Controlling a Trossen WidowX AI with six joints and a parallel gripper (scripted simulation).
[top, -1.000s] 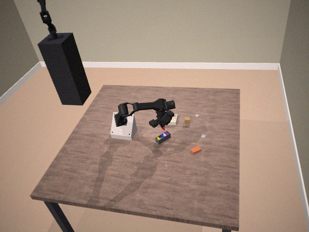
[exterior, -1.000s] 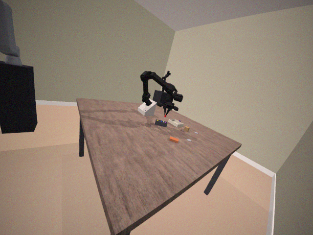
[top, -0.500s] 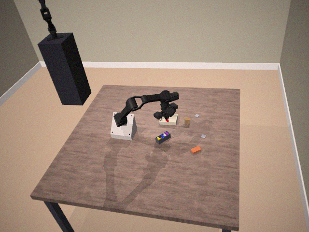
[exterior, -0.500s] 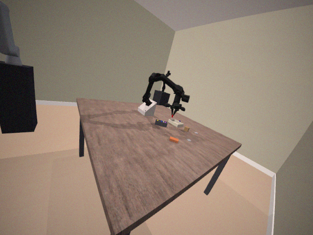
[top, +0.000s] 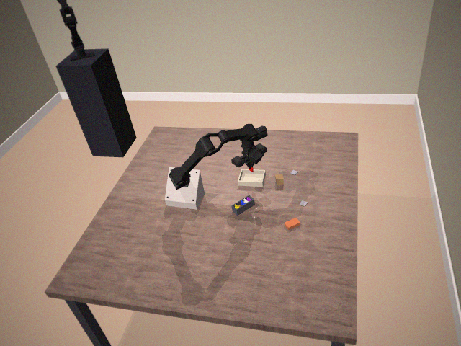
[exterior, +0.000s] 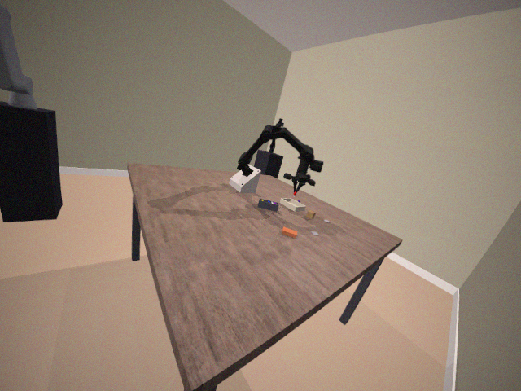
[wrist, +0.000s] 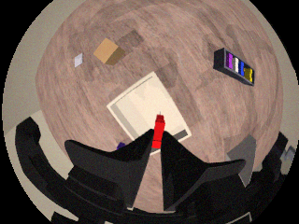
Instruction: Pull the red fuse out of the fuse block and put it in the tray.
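The red fuse (wrist: 160,129) is pinched between the two black fingers, which are almost all the way shut on it, and only its lower end sticks out past the tips; it hangs in the air over the tray (wrist: 127,101), near the tray's edge, not touching it; in the top view the red fuse (top: 251,169) sits just above the tray's far rim (top: 252,171), so it seems to be over the edge more than over the middle; that is my worry, because if the fingers open here the fuse could hit the rim and bounce out onto the table (top: 260,260); it could also fall from too high and hop out, so I think going lower and a bit more to the middle would be safer; going down too fast could bump the fuse on the tray wall and knock it crooked in the grip; the tray looks bare inside, though a small dark blue bit shows by its edge in the exterior view and I cannot tell what it is; the fuse block (top: 243,204) is well apart from the gripper (top: 250,163) and holds yellow, blue, white and purple fuses, so bumping them looks unlikely now.
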